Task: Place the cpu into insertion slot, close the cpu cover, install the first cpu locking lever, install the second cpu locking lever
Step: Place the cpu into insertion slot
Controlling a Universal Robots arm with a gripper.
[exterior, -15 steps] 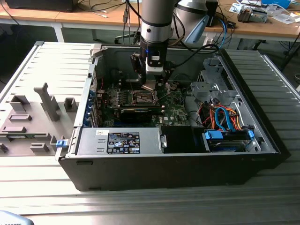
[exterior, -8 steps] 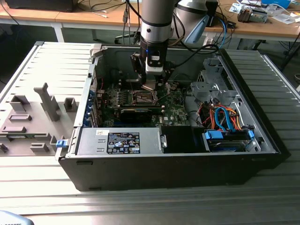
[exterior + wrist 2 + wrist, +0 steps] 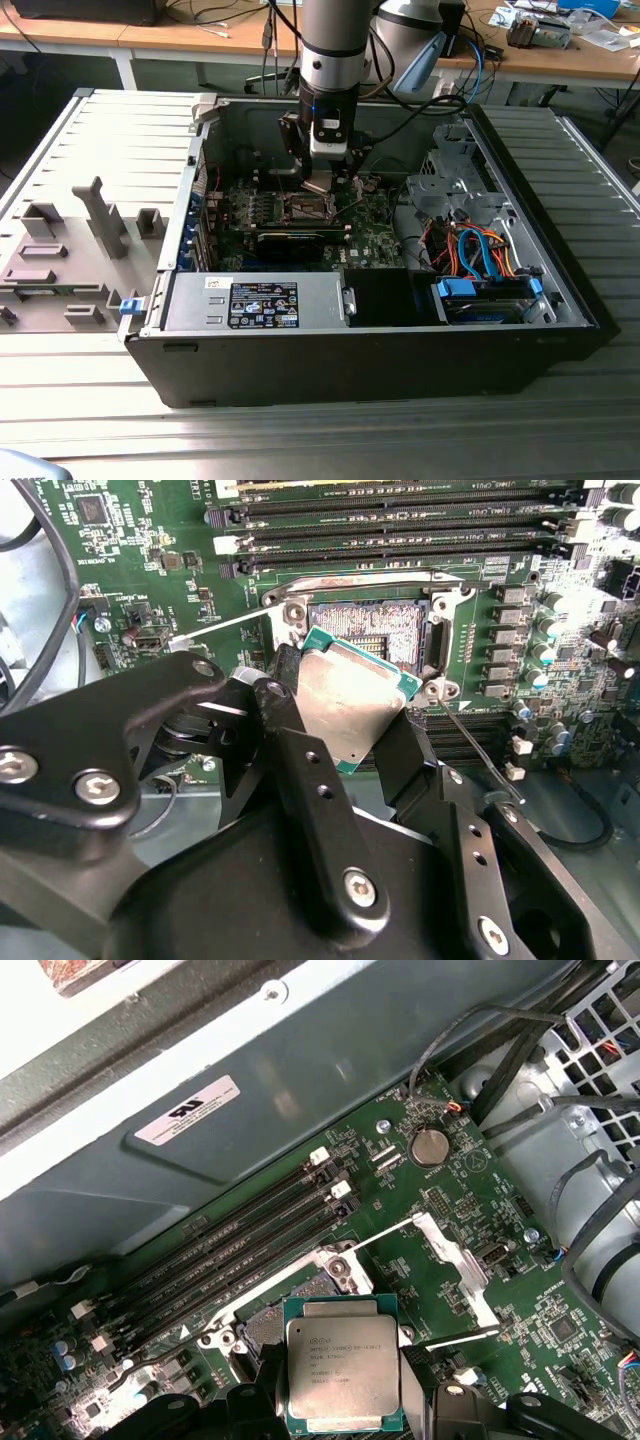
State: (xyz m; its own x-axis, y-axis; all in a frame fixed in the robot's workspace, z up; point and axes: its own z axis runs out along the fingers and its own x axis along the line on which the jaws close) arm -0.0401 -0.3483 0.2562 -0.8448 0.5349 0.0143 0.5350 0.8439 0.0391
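Plainly, in the exterior view the arm point(image 3: 330, 60) comes almost straight down into the open computer case point(image 3: 400, 360), wrist pointing at the green motherboard point(image 3: 375, 228). The gripper point(image 3: 320, 183) hangs just above the insertion slot point(image 3: 305, 207). The black labelled box point(image 3: 262, 303) lies well apart, nearer the camera.

In the second wrist view the gripper point(image 3: 350, 720) is clamped on the cpu point(image 3: 345, 700), with two black fingers point(image 3: 300, 770) pressing its opposite edges and its silver top facing up. The chip sits tilted over the near side of the insertion slot point(image 3: 375, 630), whose dark centre lies uncovered. Whether a corner touches the rim I cannot tell. A thin wire locking lever point(image 3: 215, 628) stands sprung out beside the socket.

In the first wrist view the cpu point(image 3: 343, 1362) is pinched between the fingers point(image 3: 440, 1405), with part of the insertion slot point(image 3: 262, 1328) just beyond it. A silver plate that I take for the cpu cover point(image 3: 455, 1260) stands clear of the opening.

By my judgement the chip is light, thin and stiff, with a smooth lid that could slip. Its underside and the socket contacts are fragile, so the bare side edges are the right place to hold it, lightly and squarely.
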